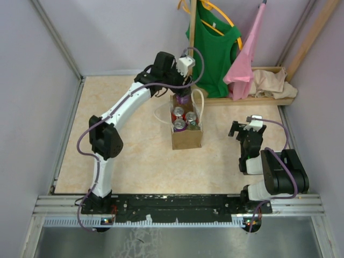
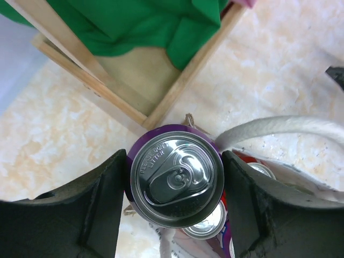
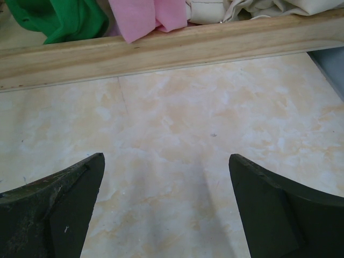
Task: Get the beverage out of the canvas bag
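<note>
The tan canvas bag (image 1: 186, 137) stands upright mid-table with white looped handles (image 1: 200, 99). Three cans (image 1: 185, 119) show inside it, red and purple. My left gripper (image 2: 176, 177) is shut on a purple beverage can (image 2: 177, 178) with a silver top, held at the bag's far end and raised above the others; in the top view this can (image 1: 183, 99) sits under the gripper at the bag's far rim. One white handle (image 2: 279, 128) curves beside it. My right gripper (image 3: 164, 183) (image 1: 244, 130) is open and empty over bare table, right of the bag.
A wooden rack (image 1: 252, 99) stands at the back with a green shirt (image 1: 215, 48), a pink cloth (image 1: 247, 59) and a beige cloth heap (image 1: 271, 83). Its base rail (image 3: 161, 51) crosses ahead of the right gripper. Grey walls enclose the table.
</note>
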Motion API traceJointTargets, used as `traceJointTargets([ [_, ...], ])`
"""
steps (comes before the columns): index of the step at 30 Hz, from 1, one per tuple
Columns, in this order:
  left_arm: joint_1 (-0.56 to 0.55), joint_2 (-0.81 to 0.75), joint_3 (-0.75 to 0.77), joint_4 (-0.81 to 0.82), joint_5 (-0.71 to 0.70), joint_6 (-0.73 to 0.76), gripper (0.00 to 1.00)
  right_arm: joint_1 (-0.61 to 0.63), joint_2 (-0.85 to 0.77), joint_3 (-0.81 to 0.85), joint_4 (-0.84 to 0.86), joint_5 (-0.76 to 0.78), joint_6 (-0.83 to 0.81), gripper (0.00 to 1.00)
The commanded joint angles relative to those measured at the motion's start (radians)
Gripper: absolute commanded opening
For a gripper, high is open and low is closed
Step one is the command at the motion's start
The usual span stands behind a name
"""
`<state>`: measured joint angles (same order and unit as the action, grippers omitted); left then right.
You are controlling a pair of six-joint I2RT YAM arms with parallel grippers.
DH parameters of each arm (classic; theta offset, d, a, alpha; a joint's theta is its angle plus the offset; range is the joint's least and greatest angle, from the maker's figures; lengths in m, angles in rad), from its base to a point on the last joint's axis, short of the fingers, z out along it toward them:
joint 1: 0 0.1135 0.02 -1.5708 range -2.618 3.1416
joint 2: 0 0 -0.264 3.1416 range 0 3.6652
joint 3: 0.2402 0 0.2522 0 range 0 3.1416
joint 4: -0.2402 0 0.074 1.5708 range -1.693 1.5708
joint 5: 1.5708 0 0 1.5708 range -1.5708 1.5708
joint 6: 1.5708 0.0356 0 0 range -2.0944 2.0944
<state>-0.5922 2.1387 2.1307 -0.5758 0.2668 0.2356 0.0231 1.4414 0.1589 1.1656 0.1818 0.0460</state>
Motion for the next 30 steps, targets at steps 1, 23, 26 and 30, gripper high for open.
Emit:
traceJointTargets([
  [1, 0.021, -0.114, 0.104, 0.135, -0.03, 0.014, 0.0, -0.002, 0.0, 0.021, 0.052, 0.004, 0.001, 0.99],
  [23, 0.263, -0.196, -0.063, 0.143, -0.225, -0.112, 0.0, -0.002, 0.001, 0.021, 0.052, 0.004, 0.001, 0.99],
  [26, 0.282, -0.201, -0.17, 0.183, -0.225, -0.153, 0.0, -0.001, 0.001, 0.021, 0.051, 0.003, 0.001, 0.99],
  [30, 0.296, -0.214, -0.339, 0.295, -0.24, -0.197, 0.0, -0.002, 0.001, 0.021, 0.052, 0.003, 0.002, 0.99],
])
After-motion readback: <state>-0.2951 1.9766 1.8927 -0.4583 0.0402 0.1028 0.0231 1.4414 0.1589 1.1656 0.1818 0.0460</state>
